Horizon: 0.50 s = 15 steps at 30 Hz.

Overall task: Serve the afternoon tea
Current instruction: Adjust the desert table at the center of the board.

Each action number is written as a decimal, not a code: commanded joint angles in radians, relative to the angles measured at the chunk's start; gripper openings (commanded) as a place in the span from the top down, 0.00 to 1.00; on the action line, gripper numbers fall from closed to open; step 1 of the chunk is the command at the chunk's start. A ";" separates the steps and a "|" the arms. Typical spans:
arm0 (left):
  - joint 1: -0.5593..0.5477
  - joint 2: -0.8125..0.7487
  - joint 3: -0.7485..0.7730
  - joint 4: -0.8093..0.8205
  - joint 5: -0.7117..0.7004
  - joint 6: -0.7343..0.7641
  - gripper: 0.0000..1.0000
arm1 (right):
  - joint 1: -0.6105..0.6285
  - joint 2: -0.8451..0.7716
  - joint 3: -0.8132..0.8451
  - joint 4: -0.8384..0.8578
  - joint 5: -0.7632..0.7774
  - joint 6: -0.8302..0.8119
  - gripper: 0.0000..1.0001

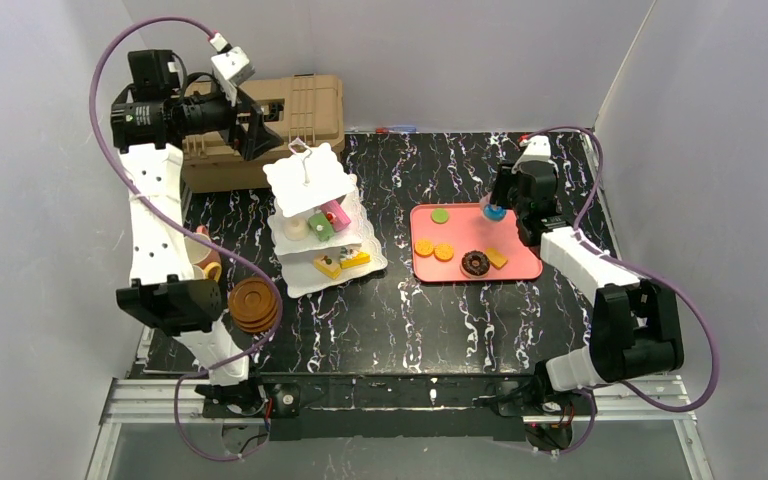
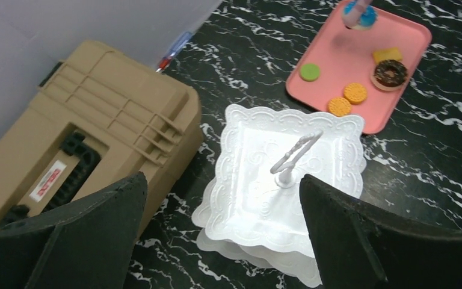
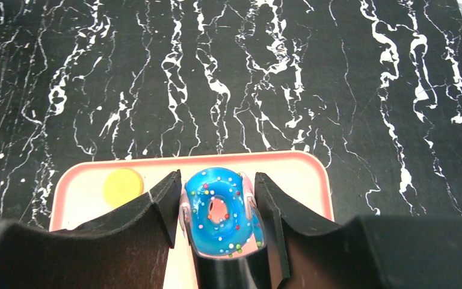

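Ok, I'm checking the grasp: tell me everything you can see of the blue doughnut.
The blue doughnut is a glossy, plastic-looking ring: blue icing with coloured sprinkles on a pink base, with a small centre hole. It stands on edge, clamped on both sides by the right gripper, over the far part of the pink tray. Whether it touches the tray cannot be told.
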 commanded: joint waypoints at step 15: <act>-0.067 0.109 0.000 -0.178 0.374 0.088 0.26 | 0.035 -0.127 0.087 -0.051 -0.118 0.037 0.67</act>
